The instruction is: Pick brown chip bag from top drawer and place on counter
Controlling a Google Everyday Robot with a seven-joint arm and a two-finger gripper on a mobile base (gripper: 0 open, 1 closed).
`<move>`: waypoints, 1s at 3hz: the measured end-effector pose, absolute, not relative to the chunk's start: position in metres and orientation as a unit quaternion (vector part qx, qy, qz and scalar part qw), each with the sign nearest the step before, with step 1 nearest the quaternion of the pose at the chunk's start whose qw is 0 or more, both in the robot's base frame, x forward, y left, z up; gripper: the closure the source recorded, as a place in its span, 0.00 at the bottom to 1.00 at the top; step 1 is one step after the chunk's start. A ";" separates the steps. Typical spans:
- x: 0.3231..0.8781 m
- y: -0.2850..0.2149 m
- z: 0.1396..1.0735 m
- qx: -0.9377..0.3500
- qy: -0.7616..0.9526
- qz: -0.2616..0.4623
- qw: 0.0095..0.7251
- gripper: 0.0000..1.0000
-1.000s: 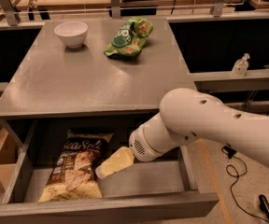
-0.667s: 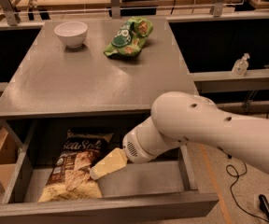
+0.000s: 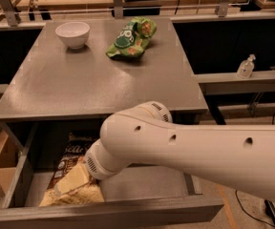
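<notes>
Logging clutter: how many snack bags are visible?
2: the brown chip bag in the top drawer, under the end effector; a green bag on the counter. The arm may hide others.

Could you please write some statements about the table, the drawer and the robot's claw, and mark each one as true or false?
1. The brown chip bag lies inside the open top drawer. True.
2. A green bag and a white bowl are both on the counter. True.
3. The claw is above the white bowl. False: it is down in the top drawer, over the brown chip bag.
4. The green bag touches the white bowl. False: they lie apart, with bare counter between them.
</notes>
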State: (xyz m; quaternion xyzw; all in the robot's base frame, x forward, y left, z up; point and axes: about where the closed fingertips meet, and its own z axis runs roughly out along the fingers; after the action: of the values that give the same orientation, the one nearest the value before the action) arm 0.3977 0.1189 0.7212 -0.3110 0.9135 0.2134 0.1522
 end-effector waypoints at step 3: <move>0.425 0.151 0.686 -0.237 0.927 0.251 0.145 0.00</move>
State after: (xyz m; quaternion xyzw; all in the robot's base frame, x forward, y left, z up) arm 0.4246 0.1510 0.6858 -0.2372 0.9271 0.2512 0.1450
